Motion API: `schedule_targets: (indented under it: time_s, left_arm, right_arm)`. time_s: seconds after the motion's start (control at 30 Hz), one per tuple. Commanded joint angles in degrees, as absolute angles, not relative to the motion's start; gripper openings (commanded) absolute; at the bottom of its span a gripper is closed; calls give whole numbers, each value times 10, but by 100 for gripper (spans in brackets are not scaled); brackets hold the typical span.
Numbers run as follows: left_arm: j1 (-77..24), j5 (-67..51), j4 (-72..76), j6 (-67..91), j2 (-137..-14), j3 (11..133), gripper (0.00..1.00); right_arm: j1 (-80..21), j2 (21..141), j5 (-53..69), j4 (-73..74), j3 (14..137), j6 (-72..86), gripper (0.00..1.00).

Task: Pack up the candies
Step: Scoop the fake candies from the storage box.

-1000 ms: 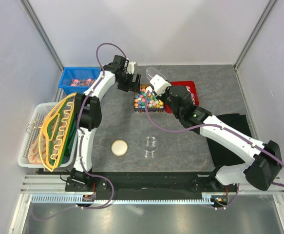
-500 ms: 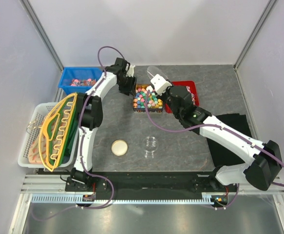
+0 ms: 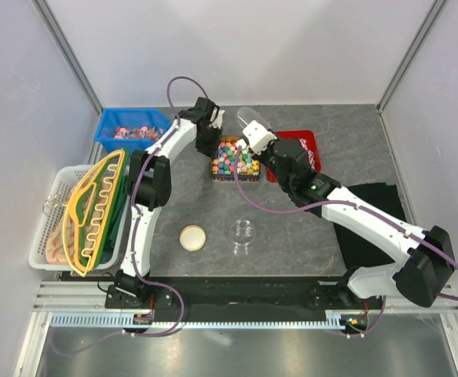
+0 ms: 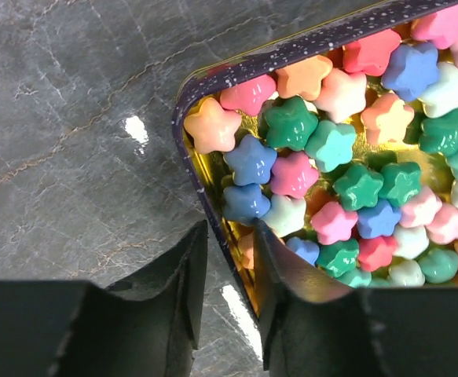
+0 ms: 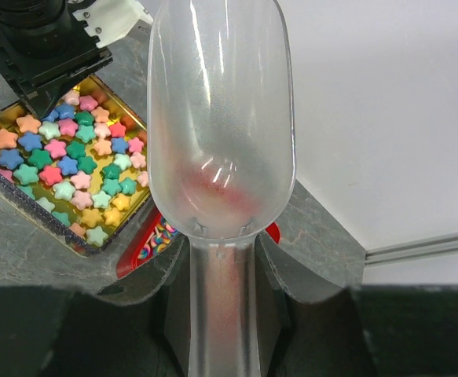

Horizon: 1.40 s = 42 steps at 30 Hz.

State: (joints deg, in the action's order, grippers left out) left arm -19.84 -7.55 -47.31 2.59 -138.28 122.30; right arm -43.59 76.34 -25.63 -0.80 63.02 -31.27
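Observation:
The candies [image 3: 232, 159] [image 4: 346, 157] [image 5: 64, 157] are small star-shaped sweets in mixed colours, filling a dark-rimmed gold tin [image 3: 213, 176] [image 4: 291, 53] at the back centre. My left gripper [image 3: 207, 143] [image 4: 229, 228] straddles the tin's left wall, one finger outside and one inside among the candies. Its jaws are narrow, with a gap still showing outside the wall. My right gripper [image 3: 265, 146] [image 5: 221, 251] is shut on the handle of a clear plastic scoop [image 3: 248, 122] [image 5: 221, 118]. The scoop is raised to the right of the tin and holds no candies.
A red bin [image 3: 312, 140] [image 5: 134, 255] of wrapped sweets sits right of the tin. A blue bin [image 3: 109, 129] stands back left. A white basket [image 3: 40, 236] with hangers [image 3: 91, 208] is on the left. A cream lid [image 3: 192, 237], a clear round dish [image 3: 243, 232] and a black cloth [image 3: 378, 204] lie nearer.
My left gripper has moved down onto the tin's left wall and narrowed its jaws from wide open. The tin has shifted slightly left. The right arm and scoop have stayed still.

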Motion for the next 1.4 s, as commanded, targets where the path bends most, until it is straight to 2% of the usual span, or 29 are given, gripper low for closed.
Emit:
schedule_targets:
  time_s: [0.0, 0.1, 0.37, 0.5, 0.6, 0.87, 0.97, 1.0, 1.37]
  left_arm:
    - [-196, -24, -475, 26, -1397, 1234, 34]
    - [-204, -3, -474, 23, -1399, 1236, 33]
    - [-221, 58, -474, 13, -1401, 1242, 16]
    - [-221, 61, -472, 8, -1402, 1242, 17]
    - [-225, 58, -472, 6, -1405, 1235, 23]
    - [-228, 30, -473, 1, -1422, 1228, 29]
    - [-228, 19, -470, -14, -1424, 1227, 15]
    - [-228, 20, -472, -16, -1423, 1227, 2]
    - [-219, 29, -400, -76, -1347, 1158, 2]
  right_arm:
    - [-435, 750, -261, -38, 626, -308, 0]
    - [-434, 750, -260, -39, 626, -308, 0]
    - [-435, 753, -265, -46, 619, -316, 0]
    - [-435, 752, -262, -46, 618, -314, 0]
    - [-435, 751, -262, -47, 616, -316, 0]
    - [-436, 751, -258, -46, 615, -317, 0]
    - [-435, 757, -255, -40, 615, -322, 0]
    - [-436, 758, -254, -38, 616, -324, 0]
    - [-435, 804, -244, 55, 667, -390, 0]
